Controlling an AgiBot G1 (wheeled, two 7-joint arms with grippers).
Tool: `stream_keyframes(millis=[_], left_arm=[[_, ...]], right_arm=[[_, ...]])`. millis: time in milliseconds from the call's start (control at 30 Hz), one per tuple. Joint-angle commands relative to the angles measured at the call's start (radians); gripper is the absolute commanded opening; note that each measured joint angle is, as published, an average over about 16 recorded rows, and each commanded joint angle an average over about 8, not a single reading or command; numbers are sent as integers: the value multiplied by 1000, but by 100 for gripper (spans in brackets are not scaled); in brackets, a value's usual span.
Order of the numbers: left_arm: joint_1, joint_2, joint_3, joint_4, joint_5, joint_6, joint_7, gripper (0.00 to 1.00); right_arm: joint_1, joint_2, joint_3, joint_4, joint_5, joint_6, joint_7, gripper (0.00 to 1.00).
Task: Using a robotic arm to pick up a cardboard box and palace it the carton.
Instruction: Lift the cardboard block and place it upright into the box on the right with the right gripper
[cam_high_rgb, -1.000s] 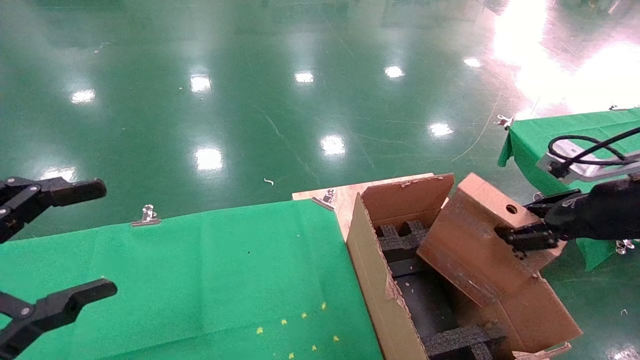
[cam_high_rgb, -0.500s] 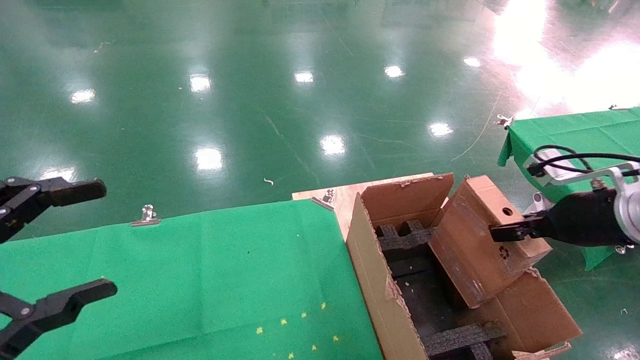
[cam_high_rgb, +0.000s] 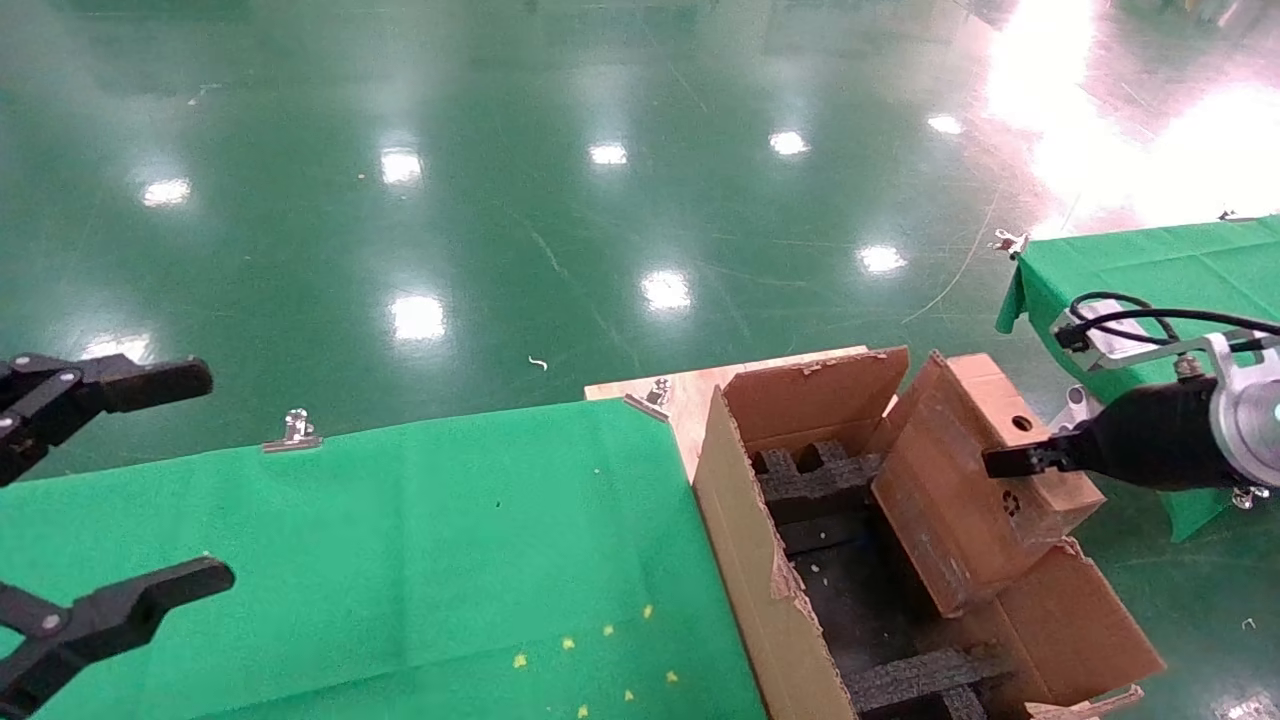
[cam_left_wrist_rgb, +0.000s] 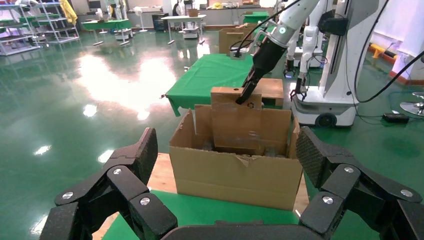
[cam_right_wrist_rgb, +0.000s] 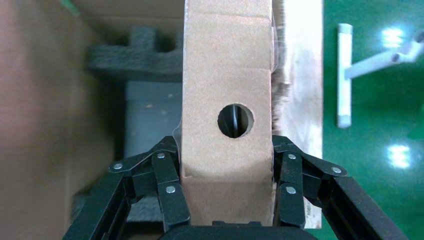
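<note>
The small brown cardboard box (cam_high_rgb: 975, 480) with a round hole is tilted, its lower end inside the large open carton (cam_high_rgb: 740, 540) and its upper end above the right flap. My right gripper (cam_high_rgb: 1010, 462), on the white-jointed robotic arm (cam_high_rgb: 1240, 420), is shut on the box's upper end. The right wrist view shows its fingers (cam_right_wrist_rgb: 170, 185) clamping both sides of the box (cam_right_wrist_rgb: 227, 75) just below the hole. Black foam blocks (cam_high_rgb: 815, 475) sit inside the carton. My left gripper (cam_high_rgb: 205, 478) hangs open and empty at the far left, facing the carton (cam_left_wrist_rgb: 235, 177).
The carton stands on a wooden board (cam_high_rgb: 680, 395) at the right end of a green cloth table (cam_high_rgb: 400, 560). A second green table (cam_high_rgb: 1150, 260) is behind the right arm. Metal clips (cam_high_rgb: 295, 432) hold the cloth edge. Glossy green floor lies beyond.
The right gripper has turned and the box has swung steeper, its lower end sinking deeper into the carton. The left gripper has not moved.
</note>
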Motion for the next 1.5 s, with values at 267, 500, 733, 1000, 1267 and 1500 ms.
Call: stream_keyframes(millis=[267, 500, 733, 1000, 1267, 1500], left_arm=[[0, 0, 0, 0, 0, 0, 0, 100], [0, 0, 0, 0, 0, 0, 0, 100], [0, 0, 0, 0, 0, 0, 0, 100], [0, 0, 0, 0, 0, 0, 0, 100], [0, 0, 0, 0, 0, 0, 0, 100], [0, 0, 0, 0, 0, 0, 0, 100]], right_arm=[[-34, -47, -29, 15, -124, 40, 178, 0], [-71, -73, -46, 18, -167, 78, 262, 0], [-111, -92, -61, 18, -189, 114, 317, 0], [-174, -113, -83, 11, -228, 184, 363, 0], [-240, -140, -105, -6, -262, 251, 404, 0], [-301, -178, -120, -54, -269, 311, 422, 0]])
